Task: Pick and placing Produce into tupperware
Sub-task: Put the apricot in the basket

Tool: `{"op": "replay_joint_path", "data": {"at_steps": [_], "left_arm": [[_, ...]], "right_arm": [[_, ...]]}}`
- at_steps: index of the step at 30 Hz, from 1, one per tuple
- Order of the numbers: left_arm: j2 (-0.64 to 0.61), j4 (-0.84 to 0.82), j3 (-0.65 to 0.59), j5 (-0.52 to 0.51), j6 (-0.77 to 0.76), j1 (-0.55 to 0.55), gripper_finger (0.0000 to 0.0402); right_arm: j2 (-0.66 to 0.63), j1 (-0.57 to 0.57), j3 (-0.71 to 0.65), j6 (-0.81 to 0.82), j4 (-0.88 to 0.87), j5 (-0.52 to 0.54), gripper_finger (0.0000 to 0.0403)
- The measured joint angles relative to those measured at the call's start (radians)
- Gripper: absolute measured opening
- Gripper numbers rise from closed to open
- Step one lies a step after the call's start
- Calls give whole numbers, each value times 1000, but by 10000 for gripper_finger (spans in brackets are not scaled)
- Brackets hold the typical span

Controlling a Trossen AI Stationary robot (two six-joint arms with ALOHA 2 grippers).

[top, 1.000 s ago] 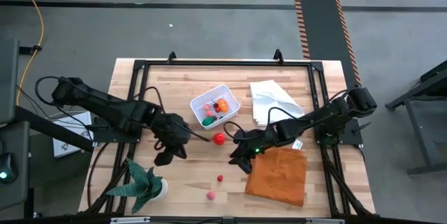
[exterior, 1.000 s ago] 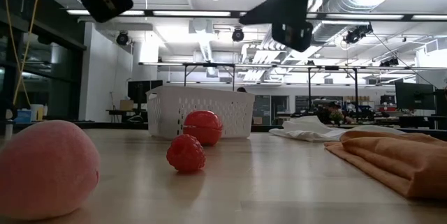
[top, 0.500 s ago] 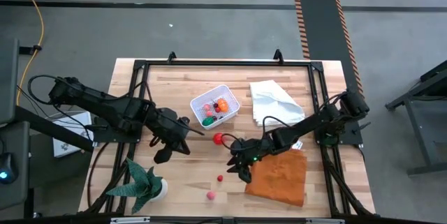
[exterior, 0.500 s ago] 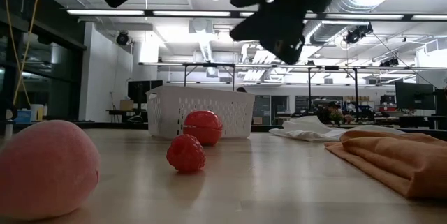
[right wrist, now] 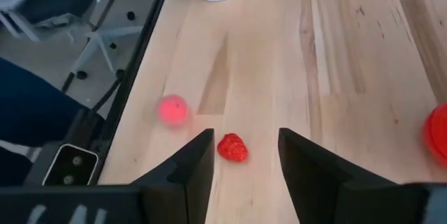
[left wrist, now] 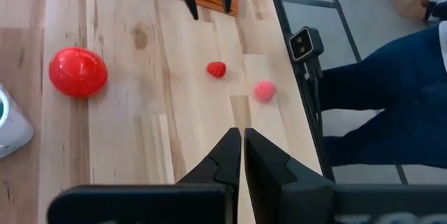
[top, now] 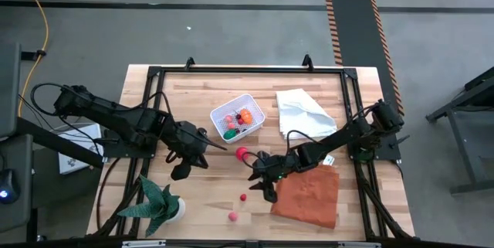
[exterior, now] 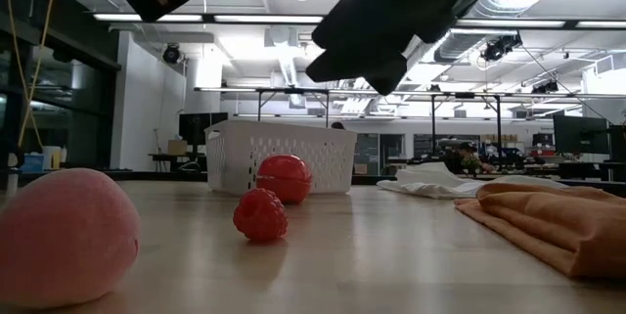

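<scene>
The white mesh tupperware stands at mid-table with several produce pieces inside. Three pieces rest on the bare wood: a red ball, a small red berry and a pink ball. My right gripper hovers open at the orange cloth's left edge, pointing toward the table's left. In the right wrist view the berry lies just ahead between its fingers, untouched. My left gripper hangs shut and empty, left of the red ball.
An orange cloth lies at the near right and a white cloth at the far right. A green potted plant stands at the near left. A person in dark blue is beyond the near edge.
My right gripper has sunk toward the table and shifted a little toward the near edge and the berry, rolling about its own axis as it went. The produce on the table has stayed where it was.
</scene>
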Motion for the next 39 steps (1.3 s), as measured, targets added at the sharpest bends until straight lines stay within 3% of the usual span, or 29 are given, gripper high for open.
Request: {"op": "replay_joint_path", "data": {"at_steps": [13,18,31,39], "left_arm": [[0,29,0,0,0,0,10],[1,51,0,0,0,0,10],[82,182,0,16,-23,-1,10],[198,285,2,22,-24,-55,10]], "right_arm": [[0,2,0,30,-11,29,163],[-42,2,0,58,-138,27,139],[-277,-30,0,101,-511,168,58],[-391,-22,0,131,-558,243,33]]}}
